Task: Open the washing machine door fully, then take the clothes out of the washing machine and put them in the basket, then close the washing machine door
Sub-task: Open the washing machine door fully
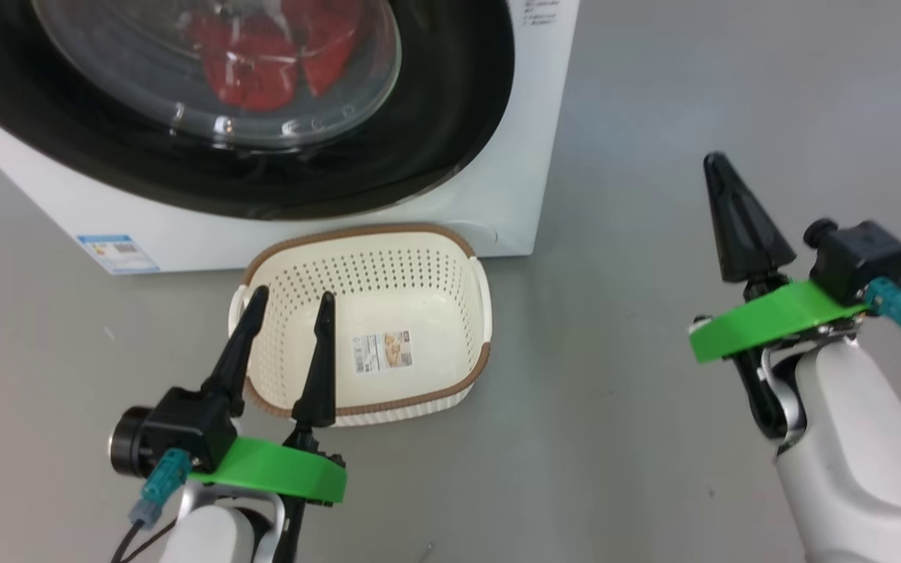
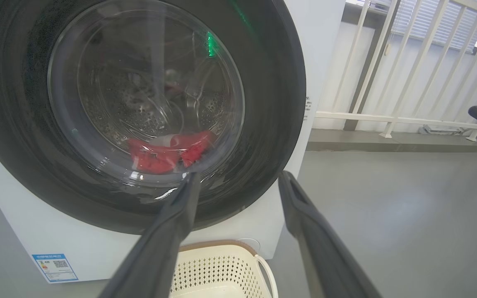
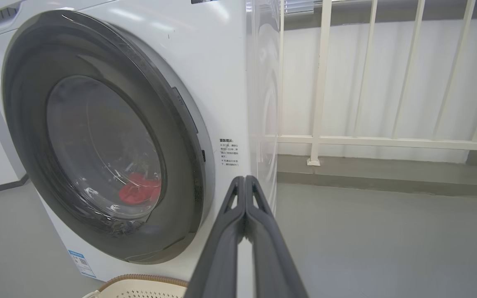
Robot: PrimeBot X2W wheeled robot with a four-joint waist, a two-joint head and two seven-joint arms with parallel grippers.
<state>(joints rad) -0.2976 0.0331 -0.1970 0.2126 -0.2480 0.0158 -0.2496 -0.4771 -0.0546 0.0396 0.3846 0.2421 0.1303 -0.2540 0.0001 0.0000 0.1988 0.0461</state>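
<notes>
We log no step done: washing machine door [image 1: 458, 94] shut on the washing machine [image 1: 529, 156], clothes [image 1: 247, 70] behind its glass, basket [image 1: 388, 270] on the floor [image 1: 615, 352] before it, unfilled. Left end effector [image 1: 294, 294] spread; right end effector [image 1: 715, 160] pressed together, pinching nothing.

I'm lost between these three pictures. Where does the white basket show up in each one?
Head view: the basket sits in the middle, on the floor in front of the washing machine.
Left wrist view: the basket is at the bottom edge, near the middle, partly cut off.
Right wrist view: the basket peeks in at the bottom edge, left of the middle.
Shared landmark: the blue label low on the machine's front, left of the basket.
</notes>
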